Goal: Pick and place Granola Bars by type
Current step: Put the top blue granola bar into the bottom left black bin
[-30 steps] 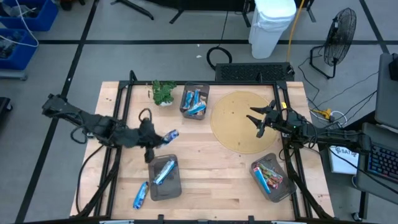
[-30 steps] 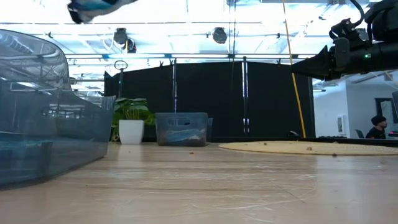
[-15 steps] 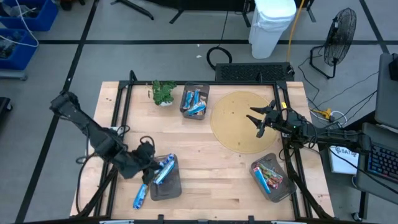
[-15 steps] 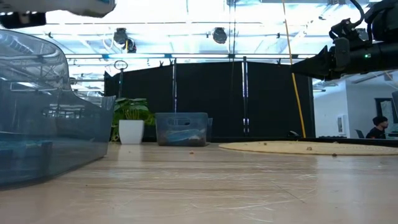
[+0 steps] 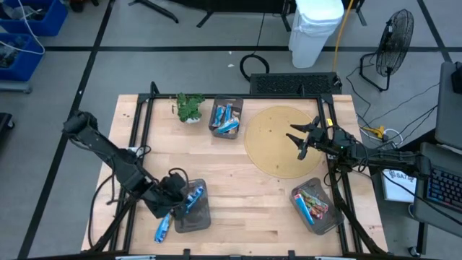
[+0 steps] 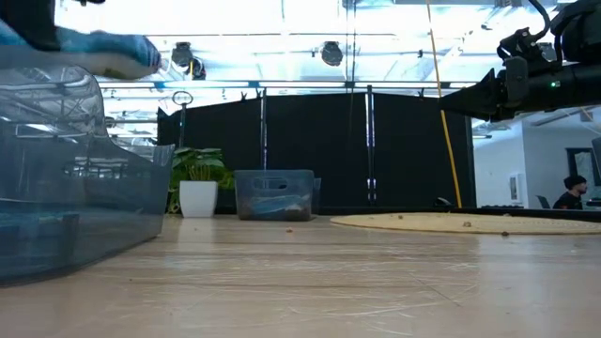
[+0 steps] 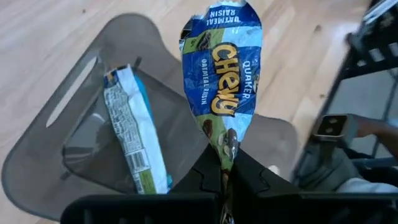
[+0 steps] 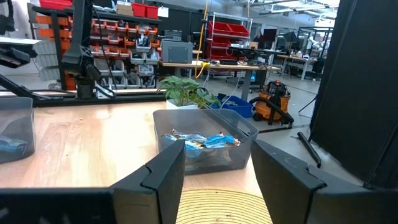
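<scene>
Left wrist view: left hand (image 7: pixel 225 177) pinches blue bar (image 7: pixel 221 74) reading "Quaker Chewy".

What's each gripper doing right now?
Left gripper: closed on a blue wrapped Chewy granola bar above the grey plastic bin.
Right gripper: open, empty.

Two matte black jointed arms, chunky rounded elbow housings, thin black cables looping alongside, left pincer (image 5: pixel 180 203) of dark angular fingers, right pincer (image 5: pixel 295 137) with slim black prongs

Bin (image 8: pixel 205 146) w/ bars (image 8: pixel 202 142), plant (image 8: pixel 186 92) behind
</scene>
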